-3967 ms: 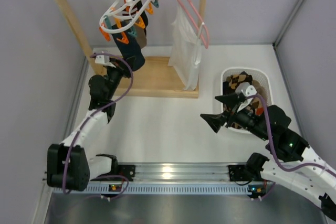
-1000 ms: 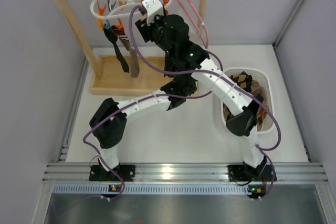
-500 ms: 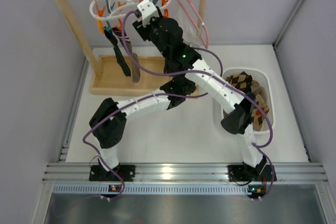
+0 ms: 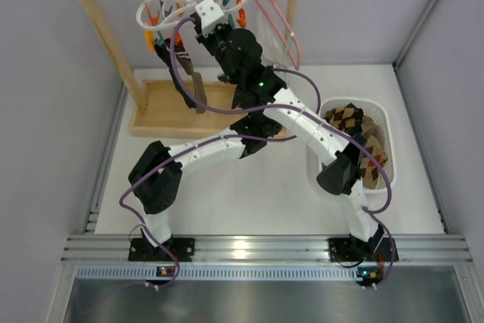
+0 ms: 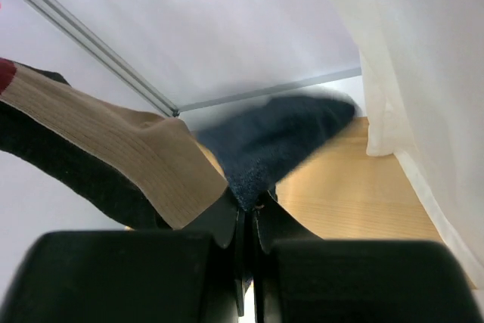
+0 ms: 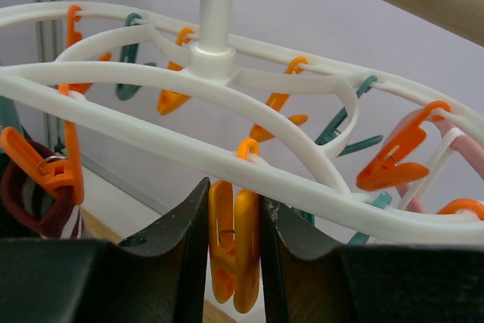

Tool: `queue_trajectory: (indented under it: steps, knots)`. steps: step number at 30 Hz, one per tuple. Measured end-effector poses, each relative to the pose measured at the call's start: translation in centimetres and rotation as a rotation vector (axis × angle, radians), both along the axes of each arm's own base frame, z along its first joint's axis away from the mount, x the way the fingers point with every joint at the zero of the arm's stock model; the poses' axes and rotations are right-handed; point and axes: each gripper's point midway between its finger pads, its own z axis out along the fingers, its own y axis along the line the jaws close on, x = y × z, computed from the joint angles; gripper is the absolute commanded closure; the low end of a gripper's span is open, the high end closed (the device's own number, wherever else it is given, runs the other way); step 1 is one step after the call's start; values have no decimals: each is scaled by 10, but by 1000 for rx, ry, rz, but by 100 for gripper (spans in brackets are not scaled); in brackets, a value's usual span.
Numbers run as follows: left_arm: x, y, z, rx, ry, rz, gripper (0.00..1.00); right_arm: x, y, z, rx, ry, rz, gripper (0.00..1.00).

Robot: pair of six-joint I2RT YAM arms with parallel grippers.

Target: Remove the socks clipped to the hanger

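The white hanger [image 4: 142,14] [image 6: 151,138] hangs from the wooden rail with orange and teal clothespins. My right gripper [image 6: 234,191] is up at its ring, shut on an orange clothespin [image 6: 234,255], one jaw pressed on each side of it. Two socks [image 4: 184,87] [image 4: 198,92], one dark and one brown, dangle below the ring. In the left wrist view my left gripper [image 5: 248,203] is shut on the tip of a dark blue sock [image 5: 280,134]. A tan ribbed sock [image 5: 113,149] with a maroon cuff and a black one [image 5: 68,175] lie beside it. From above, the right arm hides the left gripper.
A white garment [image 4: 276,47] [image 5: 431,73] hangs on a pink wire hanger [image 4: 286,24] right of the clip hanger. The wooden rack's base [image 4: 159,115] lies underneath. A white basket [image 4: 382,119] at the right holds argyle socks [image 4: 348,116].
My right gripper has closed onto the orange clothespin. The hanger ring has swung slightly to the right. The left gripper has stayed shut on the sock.
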Motion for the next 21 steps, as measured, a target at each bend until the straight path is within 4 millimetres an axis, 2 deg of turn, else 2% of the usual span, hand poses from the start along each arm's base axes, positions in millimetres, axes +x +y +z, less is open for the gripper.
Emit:
queue_trajectory:
  steps: [2, 3, 4, 5, 8, 11, 13, 15, 17, 19, 21]
  knots:
    - [-1, 1, -3, 1, 3, -1, 100, -2, 3, -1, -1, 0, 5, 79]
    - [-1, 3, -6, 2, 7, 0, 100, -3, 4, -1, -2, 1, 8, 70]
    - [-2, 5, -9, 2, 10, 1, 100, -4, 6, -2, -1, 3, 11, 53]
    - [-4, 7, -12, -1, 13, 0, 100, -5, 7, -3, 2, 6, 15, 48]
    - [-15, 19, -27, -6, 31, -10, 100, -8, 14, -13, -7, 17, 30, 39]
    - [-33, 33, -37, -22, 44, -30, 100, -16, 23, -42, -44, 73, 72, 31]
    - [-48, 39, -38, -48, 42, -54, 100, -28, 25, -63, -69, 127, 112, 27]
    - [-61, 39, -39, -53, 60, -94, 100, -44, 26, -72, -74, 168, 151, 23]
    - [-68, 37, -43, -92, 70, -125, 100, -70, 26, -68, -55, 201, 219, 18]
    - [-73, 35, -44, -151, 80, -156, 100, -91, 20, -54, -28, 220, 274, 13]
    - [-77, 34, -46, -220, 96, -191, 100, -113, 8, -29, 20, 229, 326, 12]
